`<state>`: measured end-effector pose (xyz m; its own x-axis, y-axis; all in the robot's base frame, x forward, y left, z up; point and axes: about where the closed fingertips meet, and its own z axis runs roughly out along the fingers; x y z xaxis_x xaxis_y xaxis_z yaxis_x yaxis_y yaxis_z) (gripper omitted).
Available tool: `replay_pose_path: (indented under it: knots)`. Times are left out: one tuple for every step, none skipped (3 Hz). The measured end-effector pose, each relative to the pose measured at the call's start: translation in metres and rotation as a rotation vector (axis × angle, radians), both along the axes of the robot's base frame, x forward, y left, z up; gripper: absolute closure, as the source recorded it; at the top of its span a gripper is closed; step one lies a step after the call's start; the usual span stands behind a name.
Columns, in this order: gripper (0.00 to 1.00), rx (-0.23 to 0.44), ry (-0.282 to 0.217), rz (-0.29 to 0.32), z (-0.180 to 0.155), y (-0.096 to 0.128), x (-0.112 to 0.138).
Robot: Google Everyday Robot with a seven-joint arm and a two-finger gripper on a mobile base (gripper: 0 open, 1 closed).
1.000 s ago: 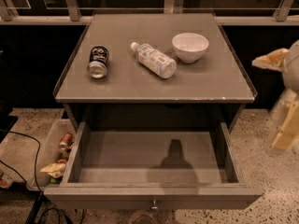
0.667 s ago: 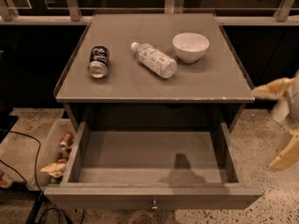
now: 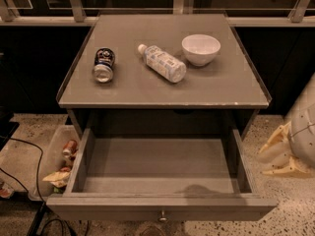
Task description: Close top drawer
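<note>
**Top drawer pulled wide open under a grey bench, claw held off to the right**

A grey cabinet is seen from above and from the near side. Its flat top, the bench (image 3: 147,90), is set against a dark railing at the far side. Three things are laid on the bench. A dark drink can (image 3: 104,65) is placed on its side at the left, with its round end turned toward the near edge. A clear plastic bottle (image 3: 163,63) with a pale label and white cap is laid on its side in the middle, its cap pointed to the far left. A white bowl (image 3: 201,49) is set upright at the far right, just beside the bottle but apart from it.

Below the bench, the top drawer (image 3: 157,166) is drawn far out toward the near side, so that its bare grey floor and both side walls are shown. It is as wide as the cabinet. Its front is seen whole near the lower edge of the view, and a small round metal knob (image 3: 162,215) is seen at the middle of that front.

The claw (image 3: 275,156), cream in colour, is held at the far right, low over the speckled floor (image 3: 275,191) and just beside the drawer's right wall, without touching it. It is about a third open; whether it is being moved wider or narrower cannot be told. Above it, a white rounded arm casing (image 3: 304,127) is cut by the right edge.

On the floor to the left of the drawer, a clear bin (image 3: 54,156) with cans and wrappers is seen, and a black cable (image 3: 37,166) is trailed beside it.
</note>
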<state>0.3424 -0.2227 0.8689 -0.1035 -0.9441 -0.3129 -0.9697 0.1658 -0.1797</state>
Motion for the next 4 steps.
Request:
replay_pose_path:
  knots:
    - [0.87,0.000,0.000,0.000,0.000,0.000,0.000]
    - [1.00,0.031,0.070,-0.021,-0.035,0.003,-0.010]
    - [1.00,0.065,0.146,-0.067,-0.087,0.014,-0.039]
    - [1.00,0.099,0.191,-0.087,-0.131,0.026,-0.069]
